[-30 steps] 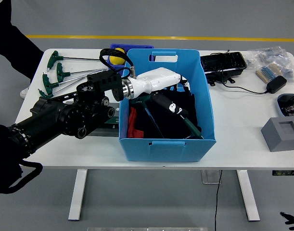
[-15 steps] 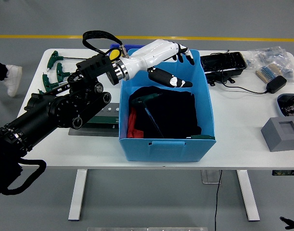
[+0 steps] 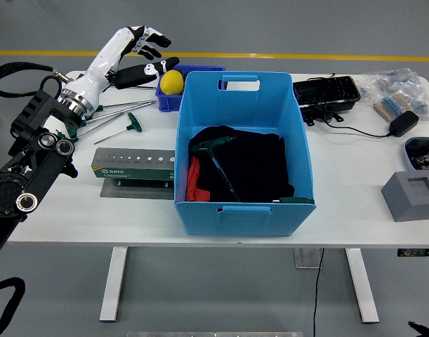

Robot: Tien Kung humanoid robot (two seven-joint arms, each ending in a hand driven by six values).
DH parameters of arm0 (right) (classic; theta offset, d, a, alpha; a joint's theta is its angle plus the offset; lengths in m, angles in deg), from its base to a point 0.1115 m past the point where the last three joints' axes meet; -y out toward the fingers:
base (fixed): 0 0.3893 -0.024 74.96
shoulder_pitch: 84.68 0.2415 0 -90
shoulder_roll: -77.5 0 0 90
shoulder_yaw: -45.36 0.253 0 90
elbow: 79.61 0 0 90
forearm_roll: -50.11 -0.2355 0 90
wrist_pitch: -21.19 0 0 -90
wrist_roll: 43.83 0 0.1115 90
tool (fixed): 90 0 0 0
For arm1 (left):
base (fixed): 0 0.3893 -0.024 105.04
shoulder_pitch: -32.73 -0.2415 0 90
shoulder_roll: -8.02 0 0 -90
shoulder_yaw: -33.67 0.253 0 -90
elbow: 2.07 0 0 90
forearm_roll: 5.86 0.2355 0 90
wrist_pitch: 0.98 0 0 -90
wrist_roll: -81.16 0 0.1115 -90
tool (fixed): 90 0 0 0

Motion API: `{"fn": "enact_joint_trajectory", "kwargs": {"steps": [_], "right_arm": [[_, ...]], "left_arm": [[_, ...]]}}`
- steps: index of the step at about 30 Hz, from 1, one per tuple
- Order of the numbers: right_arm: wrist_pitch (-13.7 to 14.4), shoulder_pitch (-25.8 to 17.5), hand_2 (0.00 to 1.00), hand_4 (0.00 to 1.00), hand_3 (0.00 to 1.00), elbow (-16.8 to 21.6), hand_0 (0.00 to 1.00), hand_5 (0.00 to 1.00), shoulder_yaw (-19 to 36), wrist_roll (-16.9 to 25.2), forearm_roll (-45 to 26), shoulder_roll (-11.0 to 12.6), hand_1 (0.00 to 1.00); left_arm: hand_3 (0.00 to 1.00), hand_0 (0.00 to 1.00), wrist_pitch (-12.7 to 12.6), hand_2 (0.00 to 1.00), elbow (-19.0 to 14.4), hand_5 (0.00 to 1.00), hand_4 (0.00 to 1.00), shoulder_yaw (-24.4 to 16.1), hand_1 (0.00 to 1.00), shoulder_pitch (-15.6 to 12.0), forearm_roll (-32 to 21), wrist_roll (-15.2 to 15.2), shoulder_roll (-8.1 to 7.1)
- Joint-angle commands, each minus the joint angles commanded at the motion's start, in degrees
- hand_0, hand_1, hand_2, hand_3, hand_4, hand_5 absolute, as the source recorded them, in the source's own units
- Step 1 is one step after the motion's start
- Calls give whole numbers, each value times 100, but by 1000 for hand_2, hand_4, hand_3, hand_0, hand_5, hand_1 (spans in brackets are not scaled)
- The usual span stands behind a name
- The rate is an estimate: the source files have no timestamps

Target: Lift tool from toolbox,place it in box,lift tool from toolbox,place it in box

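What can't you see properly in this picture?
- Bottom of the big blue plastic box: in the head view, black cloth covers it, so anything under the green-handled T-shaped hex key stays hidden.
- Small blue bin: the yellow ball and the big box hide much of it.
- Dark tray of parts: cut off by the right edge.
- Right hand: out of view except for its fingertips. The white left hand is open and empty.
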Motion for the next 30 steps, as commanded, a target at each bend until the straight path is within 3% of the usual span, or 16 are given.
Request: {"fn": "enact_joint_trajectory", "kwargs": {"steps": [4, 8, 9, 10, 13, 15, 16, 21, 22, 27, 28, 30], "right_arm": [[20, -10, 668, 773, 539, -14, 617, 656, 6, 15, -15, -26, 595], [37, -27, 668, 773, 539, -26, 617, 656, 12, 25, -34, -45, 595], [41, -31, 668, 773, 539, -29, 617, 656, 7, 29, -40, -52, 595], [43, -32, 668, 773, 539, -30, 617, 656, 6, 29, -41, -56, 595], [46, -39, 668, 773, 539, -36, 617, 656, 16, 32, -21, -74, 595], [51, -41, 668, 773, 539, -39, 617, 656, 11, 38, -36, -81, 595], [53, -44, 668, 773, 538, -41, 615, 655, 8, 41, -46, -83, 595], [36, -39, 668, 773, 538, -38, 615, 655, 25, 29, 14, -86, 595], [32, -37, 668, 771, 537, -37, 615, 656, 25, 27, 21, -84, 594], [21, -33, 668, 771, 537, -33, 615, 656, 21, 21, 32, -77, 594], [22, -33, 668, 770, 538, -33, 614, 656, 16, 22, 20, -76, 594], [21, -31, 668, 770, 538, -32, 614, 656, 14, 22, 18, -74, 594]], "left_arm": [[649, 457, -156, 653, -538, 622, 896, -378, 500, -591, -968, -339, 54], [649, 457, -150, 653, -895, 622, 896, -821, 500, -1158, -1937, -553, 306], [649, 457, -58, 653, -986, 622, 896, -954, 500, -1330, -2160, -646, 404], [693, 536, 24, 720, -1043, 661, 899, -1043, 576, -1461, -2384, -718, 469], [693, 536, 331, 720, -1233, 661, 899, -1267, 576, -1865, -3110, -914, 640], [693, 536, 429, 720, -1291, 661, 899, -1351, 576, -2074, -3294, -959, 712], [709, 603, 457, 764, -1290, 725, 909, -1393, 654, -2145, -3306, -963, 748], [709, 603, 472, 764, -1203, 725, 909, -1496, 654, -2230, -3320, -844, 798], [730, 715, 474, 822, -1190, 756, 911, -1496, 763, -2231, -3336, -799, 794], [730, 715, 428, 822, -1140, 756, 911, -1507, 763, -2256, -3423, -564, 803], [773, 840, 419, 913, -1134, 846, 932, -1510, 873, -2265, -3429, -514, 809], [773, 840, 428, 913, -1116, 846, 932, -1511, 873, -2274, -3422, -454, 817]]}}
